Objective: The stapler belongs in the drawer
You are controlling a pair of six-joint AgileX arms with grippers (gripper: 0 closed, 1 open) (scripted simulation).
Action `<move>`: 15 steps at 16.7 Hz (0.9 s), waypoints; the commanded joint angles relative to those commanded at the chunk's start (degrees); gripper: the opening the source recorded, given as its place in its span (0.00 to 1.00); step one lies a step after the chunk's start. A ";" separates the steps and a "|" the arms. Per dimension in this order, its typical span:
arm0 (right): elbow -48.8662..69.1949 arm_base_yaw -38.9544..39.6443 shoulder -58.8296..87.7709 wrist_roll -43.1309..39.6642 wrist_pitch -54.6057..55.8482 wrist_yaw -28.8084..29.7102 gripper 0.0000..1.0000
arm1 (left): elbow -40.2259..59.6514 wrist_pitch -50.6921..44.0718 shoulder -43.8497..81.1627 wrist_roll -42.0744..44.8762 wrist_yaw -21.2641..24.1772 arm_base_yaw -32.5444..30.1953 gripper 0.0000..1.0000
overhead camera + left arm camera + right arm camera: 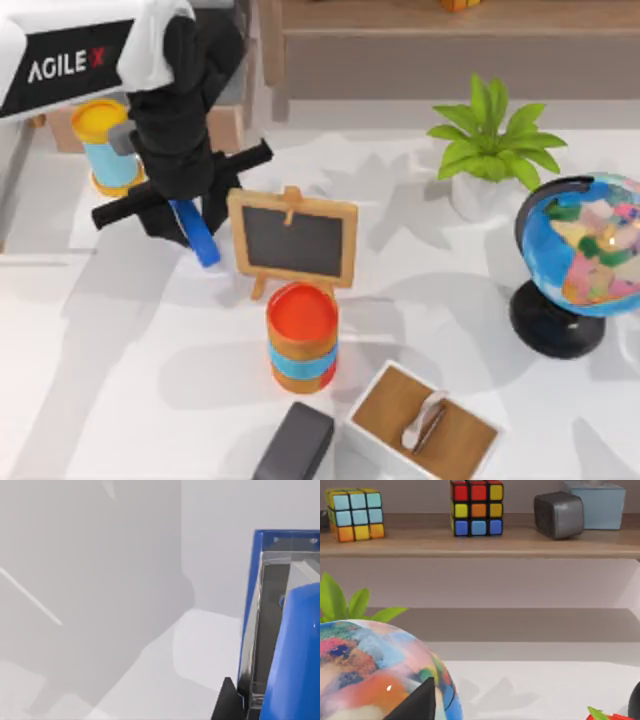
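Stapler (197,232) in the top view sits under my left arm, toward the desk's far-left corner, just left of the little chalkboard (293,240). Only its near end pokes out from below the left gripper (185,215); the black wrist bar lies across it. My read: the gripper is straight above and closed on the stapler's long sides, which suits a lift toward the drawer (225,120). The tan panel behind the arm at the far edge looks like that drawer's front, mostly hidden, so I can't tell if it's open. Yellow-lidded can (103,145) stands just left of the arm and the red-lidded can (302,335) in front of the chalkboard, both close enough to clip on a low swing. Dark grey block (295,442) and white box (422,425) sit at the near edge, out of the way.

Left wrist view: blue stapler body (295,650) with its metal channel sits right at the camera, one black fingertip (226,702) against its side. Desk surface behind looks some way off, so I judge the stapler pinched and possibly off the desk; can't confirm the lift.

Right wrist view: right arm parked by the globe (375,672) at the desk's right edge, facing the shelf (480,542) with the cubes. One dark finger tip (417,705) shows; can't tell its opening.
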 joint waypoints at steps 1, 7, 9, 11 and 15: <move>0.00 0.00 0.00 0.00 0.00 0.00 1.00 | 0.16 0.07 -0.15 0.02 -0.07 -0.18 0.00; 0.00 0.00 0.00 0.00 0.00 0.00 1.00 | 8.45 2.26 -1.65 8.05 0.12 0.22 0.00; 0.00 0.00 0.00 0.00 0.00 0.00 1.00 | 13.92 0.54 -4.61 14.95 0.75 1.80 0.00; 0.00 0.00 0.00 0.00 0.00 0.00 1.00 | 19.95 -2.65 -7.52 23.32 1.33 5.20 0.00; 0.00 0.00 0.00 0.00 0.00 0.00 1.00 | 32.29 -9.54 -8.81 41.73 1.86 16.51 0.00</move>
